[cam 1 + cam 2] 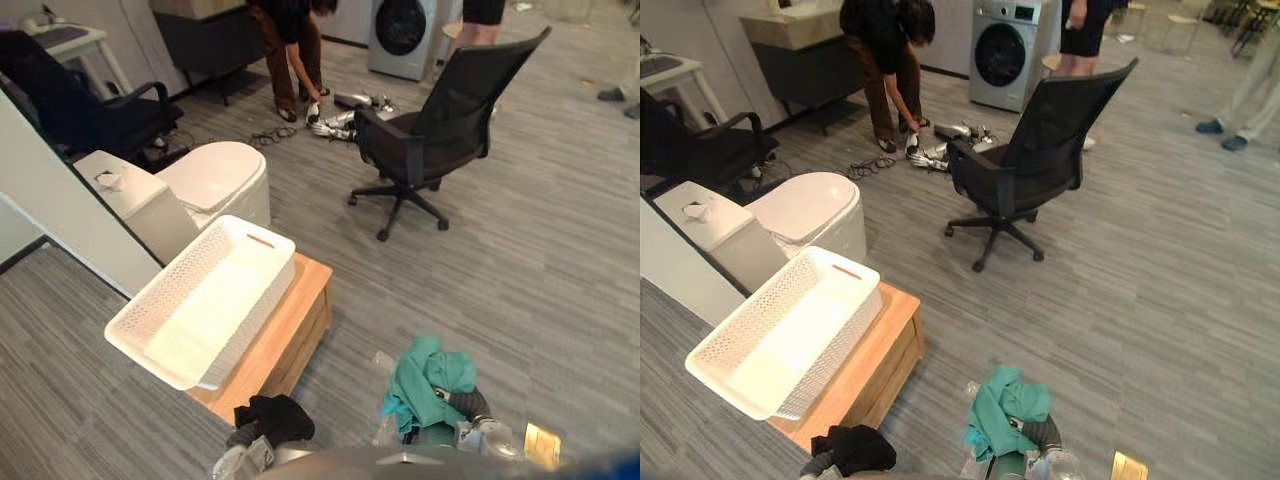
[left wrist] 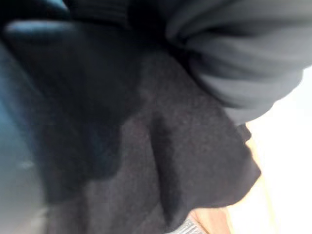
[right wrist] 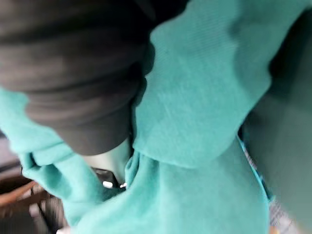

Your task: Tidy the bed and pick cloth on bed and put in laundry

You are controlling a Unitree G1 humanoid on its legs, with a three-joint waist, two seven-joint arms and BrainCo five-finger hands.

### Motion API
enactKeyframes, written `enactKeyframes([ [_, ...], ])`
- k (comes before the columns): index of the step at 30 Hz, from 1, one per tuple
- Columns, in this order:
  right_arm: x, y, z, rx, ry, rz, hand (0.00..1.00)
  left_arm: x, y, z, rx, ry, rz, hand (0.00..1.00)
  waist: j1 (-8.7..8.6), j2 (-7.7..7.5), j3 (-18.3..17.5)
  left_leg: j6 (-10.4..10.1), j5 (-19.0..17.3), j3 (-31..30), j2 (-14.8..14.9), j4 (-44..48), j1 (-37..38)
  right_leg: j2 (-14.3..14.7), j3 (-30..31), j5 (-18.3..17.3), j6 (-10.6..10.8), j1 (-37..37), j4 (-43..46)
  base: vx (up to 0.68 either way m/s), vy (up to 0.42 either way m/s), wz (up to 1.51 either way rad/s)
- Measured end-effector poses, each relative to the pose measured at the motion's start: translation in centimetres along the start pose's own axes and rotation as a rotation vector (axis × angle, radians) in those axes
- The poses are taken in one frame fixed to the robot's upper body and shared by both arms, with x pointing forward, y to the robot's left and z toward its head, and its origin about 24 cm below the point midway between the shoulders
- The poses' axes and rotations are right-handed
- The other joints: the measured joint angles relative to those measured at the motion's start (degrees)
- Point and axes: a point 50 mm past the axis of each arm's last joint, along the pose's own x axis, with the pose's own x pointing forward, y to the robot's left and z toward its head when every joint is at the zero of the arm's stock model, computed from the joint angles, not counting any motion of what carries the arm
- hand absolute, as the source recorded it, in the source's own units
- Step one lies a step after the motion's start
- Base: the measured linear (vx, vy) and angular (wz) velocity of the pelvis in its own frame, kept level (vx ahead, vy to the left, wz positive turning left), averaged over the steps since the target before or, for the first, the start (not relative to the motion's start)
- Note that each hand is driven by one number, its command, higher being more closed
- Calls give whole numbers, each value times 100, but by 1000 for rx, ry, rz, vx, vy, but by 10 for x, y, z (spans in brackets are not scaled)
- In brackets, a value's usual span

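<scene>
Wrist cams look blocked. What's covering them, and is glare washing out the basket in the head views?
Left wrist view: black cloth close over the camera, deeply shadowed, a washed-out white patch beside it. Right wrist view: teal cloth draped close, shaded on one side. Left eye view: the white laundry basket glares inside, lattice walls readable.

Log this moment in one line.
left hand: black cloth | right hand: teal cloth | white basket: on wooden table, no cloth inside
</scene>
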Motion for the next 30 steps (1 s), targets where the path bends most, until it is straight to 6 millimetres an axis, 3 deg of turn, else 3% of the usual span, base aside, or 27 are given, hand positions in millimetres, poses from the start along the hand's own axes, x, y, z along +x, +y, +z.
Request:
enactKeyframes([
  [3, -1, -5, -1, 4, 1, -14, 100, 0, 0, 5, -38, -41, 6, 100, -54, 76, 15, 32, 327, 65, 286, 1601, -1053, 85, -639, -37, -14, 528, -491, 144, -253, 102],
  [4, -4, -9, -6, 8, 24, -26, 100, -1, 0, 8, -39, -60, 2, 100, -21, 101, 12, -17, 292, 528, 537, 2565, -1681, 144, -1085, 18, -5, 937, -877, 132, -169, 130],
  [5, -5, -9, -8, 9, 33, -26, 100, 0, -1, 10, -33, -68, -5, 100, -3, 95, 9, -22, 254, 792, 582, 2739, -1829, 152, -1258, 49, 9, 1110, -1047, 184, -159, 127],
  [7, -5, -7, -9, -1, 38, -21, 100, -1, -1, 10, -40, -72, -16, 100, 11, 84, -17, 9, 100, 2208, 540, 2406, -2078, 136, -1842, 199, 71, 1578, -1591, 183, -58, 106],
  [8, -5, -8, -9, 1, 37, -23, 100, -1, -2, 10, -36, -70, -22, 100, -2, 98, -22, 23, 93, 2577, 492, 2166, -2092, 122, -1996, 237, 40, 1634, -1652, 204, 19, 119],
  [9, -6, -11, -10, 9, 43, -36, 100, 0, -4, 9, -18, -62, -33, 100, -26, 130, -44, 189, 105, 3308, 350, 1462, -2040, 88, -2295, 237, 90, 1763, -1667, 246, 52, 139],
  [10, -7, -15, -13, 13, 53, -54, 100, 1, -3, 8, 13, -44, -36, 100, -52, 113, -106, 491, 18, 3777, 175, 884, -1819, 1, -2435, 211, 163, 1758, -1575, 262, 68, 140],
  [11, -7, -14, -13, 8, 57, -53, 100, 2, -5, 9, 23, -37, -42, 100, -51, 60, -112, 616, 14, 3840, 49, 681, -1769, -60, -2435, 208, 175, 1745, -1513, 284, 81, 112],
  [13, -4, -12, -10, -32, 61, -38, 100, 3, 0, 12, 32, -30, -30, 100, 10, -84, -89, 678, 92, 3681, -306, 206, -1664, -260, -2407, 211, 176, 1693, -1146, 283, 104, 76],
  [15, 0, -14, -2, -48, 45, -39, 100, 4, 6, 11, 82, -5, -20, 100, -74, -117, -32, 689, 259, 3185, -689, -456, -1166, -806, -1483, 400, 84, 1171, 747, 341, 61, 112],
  [16, -1, -14, -4, -51, 52, -38, 100, 4, 6, 12, 110, 0, -23, 100, -128, -55, 5, 666, 275, 3007, -677, -556, -1065, -713, -1102, 200, 152, 1036, 1045, 300, -104, 135],
  [17, -2, -15, -6, -51, 63, -38, 100, 5, 3, 13, 139, 2, -35, 100, -195, 24, 52, 593, 322, 2632, -601, -749, -862, -343, -578, -166, 127, 856, 1158, 257, -150, 160],
  [18, -3, -15, -6, -51, 55, -40, 100, 6, -3, 15, 147, -2, -49, 100, -211, 82, 56, 526, 379, 2158, -529, -873, -793, 10, -129, -286, -17, 625, 1048, 230, -158, 174],
  [20, -6, -18, -5, -17, 23, -63, 100, 8, -15, 20, 191, -18, -85, 100, -349, 42, 74, 405, 479, 1383, -537, -924, -838, 376, 665, -357, 46, 311, 610, 188, -227, 230],
  [21, -7, -19, -7, 4, 25, -70, 100, 7, -16, 19, 212, -23, -94, 100, -388, -122, 41, 329, 523, 942, -743, -927, -858, 307, 1034, -31, 200, 315, -124, 191, -272, 233],
  [22, -8, -16, -10, 20, 30, -67, 100, 8, -11, 23, 224, -37, -83, 100, -359, -311, 0, 295, 519, 825, -899, -943, -854, 153, 1198, 399, 213, 341, -590, 191, -325, 176],
  [23, -9, -16, -15, 39, 58, -68, 100, 9, -8, 27, 200, -50, -59, 100, -228, -372, -27, 159, 500, 629, -914, -1005, -772, 106, 1186, 17, 203, 532, -669, 189, -318, 94],
  [24, -6, -18, -10, 38, 52, -69, 100, 6, -7, 18, 163, -40, -51, 100, -120, -168, -73, 99, 535, 715, -701, -1006, -813, 264, 995, 55, 152, 635, -855, 182, -301, 68],
  [27, -3, -16, -8, 28, 66, -55, 100, 3, -7, 5, 112, -9, -45, 100, -243, 119, -105, -53, 665, 1165, -386, -1015, -878, 398, 388, 101, 87, 1087, -1242, 169, -192, 83],
  [30, -5, -17, -16, 58, 116, -73, 100, 2, -5, 5, 102, -23, -44, 100, -148, 60, -99, -97, 847, 1448, -297, -1239, -769, 455, 86, 108, 88, 1310, -1332, 74, -88, 59],
])
